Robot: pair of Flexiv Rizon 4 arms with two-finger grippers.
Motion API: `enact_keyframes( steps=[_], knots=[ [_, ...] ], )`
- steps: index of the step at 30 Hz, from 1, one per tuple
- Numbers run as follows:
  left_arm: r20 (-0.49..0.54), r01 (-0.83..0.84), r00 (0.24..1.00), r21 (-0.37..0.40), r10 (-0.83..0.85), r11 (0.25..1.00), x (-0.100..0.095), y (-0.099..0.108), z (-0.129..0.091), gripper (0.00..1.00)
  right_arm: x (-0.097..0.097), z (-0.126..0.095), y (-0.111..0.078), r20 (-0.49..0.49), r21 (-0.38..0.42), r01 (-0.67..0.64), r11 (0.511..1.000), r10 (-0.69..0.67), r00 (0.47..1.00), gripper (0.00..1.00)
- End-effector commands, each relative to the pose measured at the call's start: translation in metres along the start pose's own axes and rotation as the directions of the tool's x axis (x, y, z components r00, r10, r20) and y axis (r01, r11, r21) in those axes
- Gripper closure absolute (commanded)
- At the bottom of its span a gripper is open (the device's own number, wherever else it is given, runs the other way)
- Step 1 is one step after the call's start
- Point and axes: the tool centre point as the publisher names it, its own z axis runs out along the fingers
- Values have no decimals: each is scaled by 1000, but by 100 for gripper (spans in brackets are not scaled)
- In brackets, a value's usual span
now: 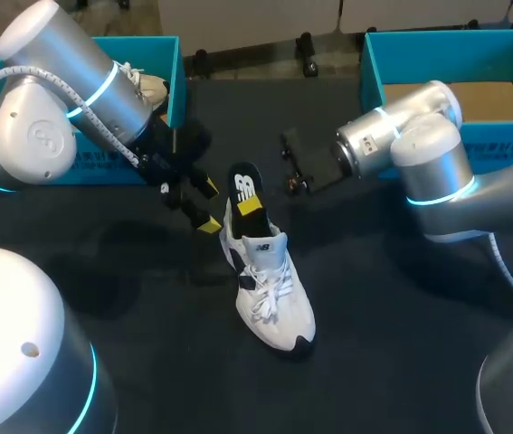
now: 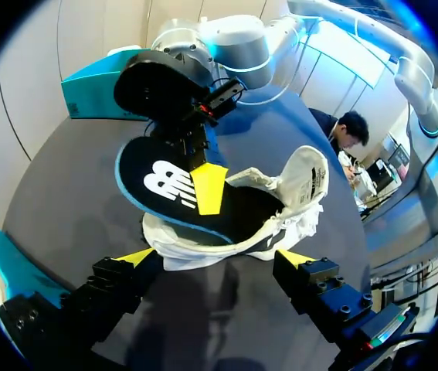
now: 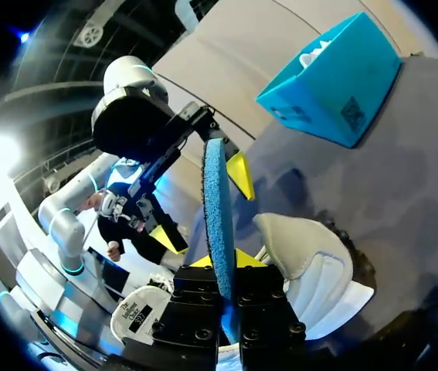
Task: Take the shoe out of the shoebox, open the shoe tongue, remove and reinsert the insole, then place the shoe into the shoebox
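- Right claw of mine comes in from the right edge of the head view. It sits just above the frame's centre, clamped on the insole, with one yellow tip flat on the insole's black face below the white logo.
- That claw's own wrist view shows the insole edge-on. It is a blue strip standing up between my two fingers, with one finger against each side.
- My left claw reaches in from the upper left and hangs left of centre, fingers spread wide and holding nothing. Both yellow tips are just beside the heel of the shoe; I cannot tell whether they touch it.
- Its wrist view agrees. The left claw gapes with the shoe's heel between the two tips, and ahead of it the right claw grips the insole.
- The white shoe stands on its sole on the dark table, a little below and right of the frame's centre. Its heel points toward the centre and its toe toward the lower right, and the laces are loose.
- The insole's lower end sits in the shoe's opening, and its logo end rises above the collar.
- A teal left shoebox sits in the upper left behind my left arm, with a second shoe inside it.
- A teal right shoebox sits in the upper right with its brown floor showing, well apart from the shoe on the table.
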Motion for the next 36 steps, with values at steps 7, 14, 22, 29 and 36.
enact_keyframes(
  steps=[7,14,22,29,36],
  knots=[
    [0,0,1000,-1,0,1000,0,0,0,0,-5,17,-21,-69,-12,-48,999,48,997,100],
    [0,0,1000,-1,0,1000,0,0,0,0,-3,20,-33,-81,-37,-87,996,83,993,100],
    [0,0,1000,-1,0,1000,0,0,0,0,-1,17,-24,-33,-30,-70,997,69,997,85],
    [0,0,1000,-1,0,1000,0,0,0,0,6,8,-14,26,-27,-37,999,37,999,78],
    [0,0,1000,-1,0,1000,0,0,0,0,0,-3,-3,57,-23,-3,1000,5,998,75]
  ],
)
